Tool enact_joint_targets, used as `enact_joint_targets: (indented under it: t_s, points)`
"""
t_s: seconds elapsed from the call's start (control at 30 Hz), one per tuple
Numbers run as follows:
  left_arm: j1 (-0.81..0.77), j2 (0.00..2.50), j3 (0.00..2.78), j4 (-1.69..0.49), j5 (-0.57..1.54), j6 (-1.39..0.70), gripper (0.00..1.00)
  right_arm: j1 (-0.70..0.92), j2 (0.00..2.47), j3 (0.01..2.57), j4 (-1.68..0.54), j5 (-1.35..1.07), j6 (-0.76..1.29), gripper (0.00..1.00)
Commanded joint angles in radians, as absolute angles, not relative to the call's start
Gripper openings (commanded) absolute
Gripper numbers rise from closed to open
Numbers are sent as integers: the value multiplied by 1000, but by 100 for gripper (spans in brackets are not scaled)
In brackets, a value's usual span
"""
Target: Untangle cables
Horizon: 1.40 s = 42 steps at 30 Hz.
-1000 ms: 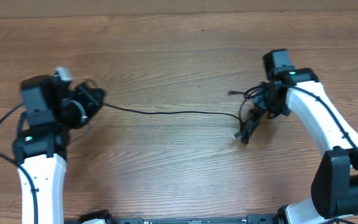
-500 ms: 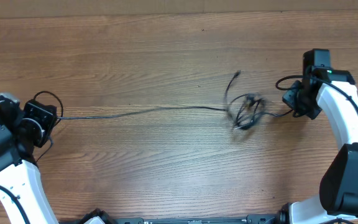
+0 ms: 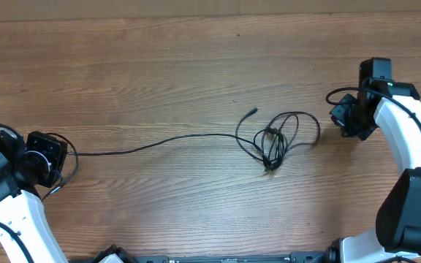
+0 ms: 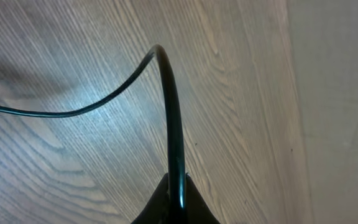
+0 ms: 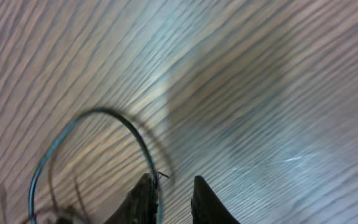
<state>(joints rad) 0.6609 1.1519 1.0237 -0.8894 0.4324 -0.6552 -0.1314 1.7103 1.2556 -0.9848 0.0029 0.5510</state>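
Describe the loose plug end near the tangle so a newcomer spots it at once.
On the brown wooden table, find the knotted bundle of thin black cables right of centre. From its upper left a short lead rises to a small dark plug end, lying alone on bare wood, unlike the long strand trailing left.

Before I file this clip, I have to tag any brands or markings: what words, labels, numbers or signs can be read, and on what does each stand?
No text can be read in any view.
Thin black cables: no print visible.
Brown wooden table: only bare grain.
Left white robot arm and right white robot arm: no label or number can be made out.
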Motion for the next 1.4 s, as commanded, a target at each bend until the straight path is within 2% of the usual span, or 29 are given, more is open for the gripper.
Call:
enact_joint_targets:
  t_s: [0.0,0.1,0.13,0.17,0.2,0.27,0.33,0.53,0.77,0.9,1.0,1.13,1.37]
  points:
    - [658,1139,1036,-906,434,-669,5,-91,1713,1262,-977,-99,500,20]
    - [635,1139,1035,-929,471,-669,5,-55,1713,1262,-976,-123,477,31]
    - [620,1139,1035,-931,495,-667,9,-43,1713,1262,-976,-123,476,34]
    - [605,1139,1035,-930,518,-657,21,-32,1713,1262,-976,-123,472,38]
    - [581,1139,1035,-925,545,-650,38,-17,1713,1262,-975,-122,469,42]
    - [533,1139,1035,-907,552,-651,80,1,1713,1262,-976,-122,469,48]
    - [479,1139,1035,-881,552,-651,99,14,1713,1262,-976,-122,466,52]
    - [255,1141,1035,-771,550,-731,100,26,1713,1262,-976,-122,466,62]
    - [-61,1235,1035,-592,396,-950,100,26,1713,1262,-999,-122,466,65]
    - [-238,1378,1035,-363,381,-995,100,26,1713,1262,-1013,-121,466,65]
    - [-325,1494,1035,-208,381,-1053,100,26,1713,1262,-1013,-121,465,65]
    - [-410,1662,1035,-11,383,-1201,91,26,1713,1262,-1013,-121,466,65]
    - [-508,1883,1035,233,397,-1367,86,26,1713,1225,-974,-121,466,66]
